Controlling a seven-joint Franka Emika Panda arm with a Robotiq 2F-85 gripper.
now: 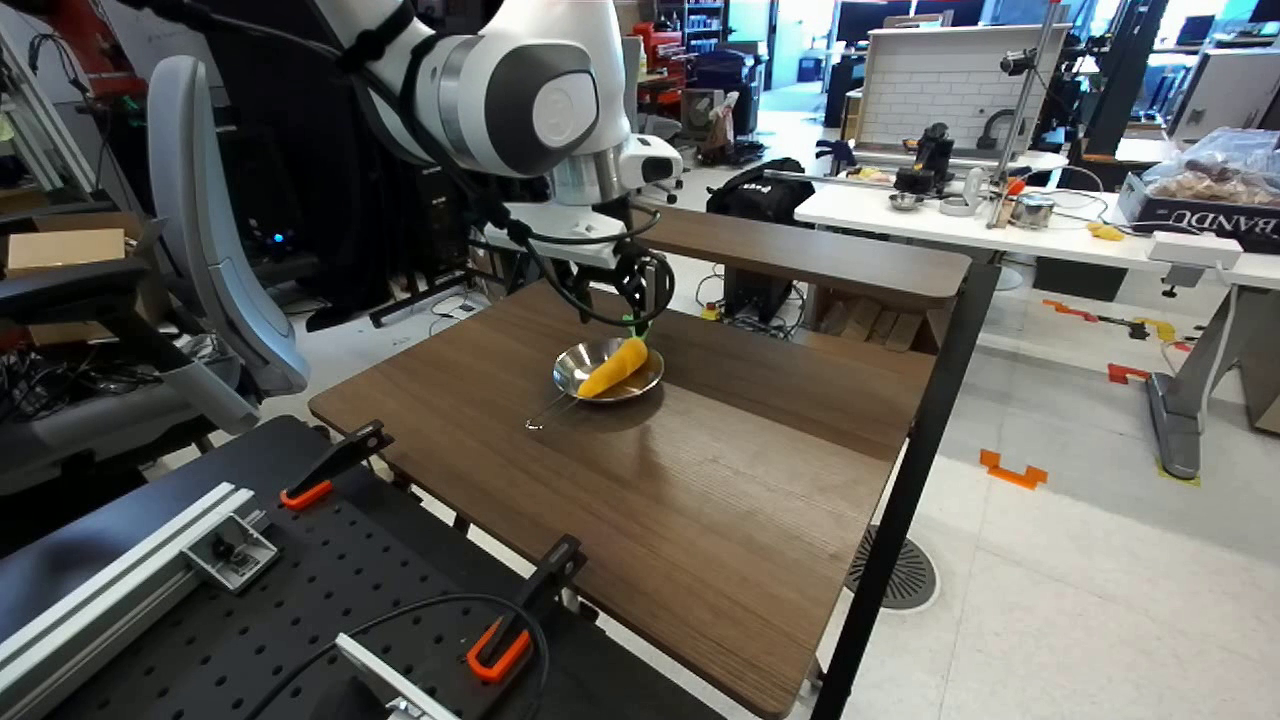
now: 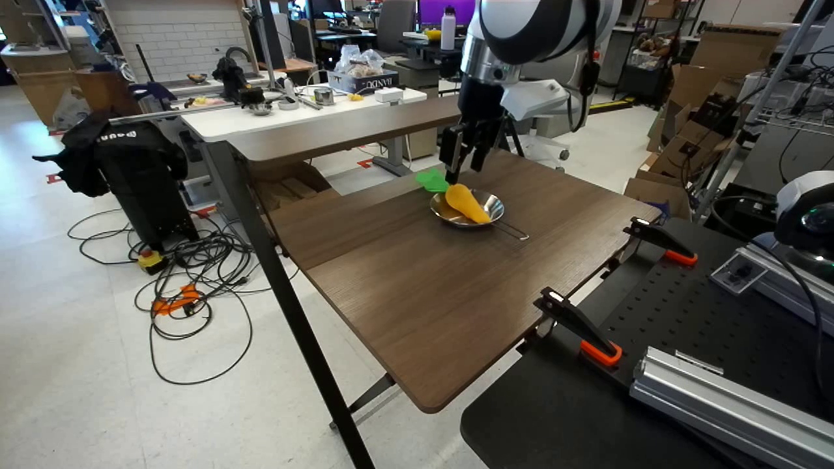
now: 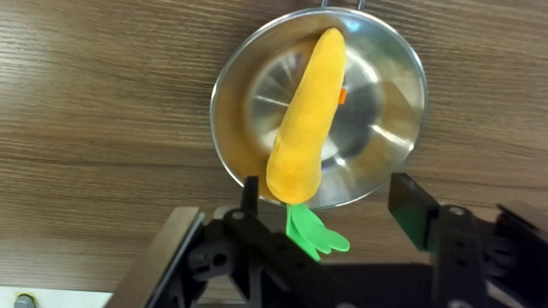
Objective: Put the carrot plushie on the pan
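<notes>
The carrot plushie (image 1: pixel 612 368) lies in the pan, with its orange body across the bowl. Its green leaves stick out over the rim. It also shows in an exterior view (image 2: pixel 467 203) and in the wrist view (image 3: pixel 308 115). The silver pan (image 3: pixel 364 128) sits on the brown table in both exterior views (image 1: pixel 575 362) (image 2: pixel 493 203), its thin handle pointing away from the leaves. My gripper (image 3: pixel 325 205) is open and empty, above the leafy end of the carrot. Its fingers are spread wide apart on either side of the leaves; the left finger is nearer to them.
The brown tabletop (image 1: pixel 700 500) has a raised shelf (image 1: pixel 800 250) along its far edge and a black leg post (image 1: pixel 905 500). Two black-and-orange clamps (image 1: pixel 530 600) (image 1: pixel 335 465) stand at the black pegboard bench (image 1: pixel 330 590).
</notes>
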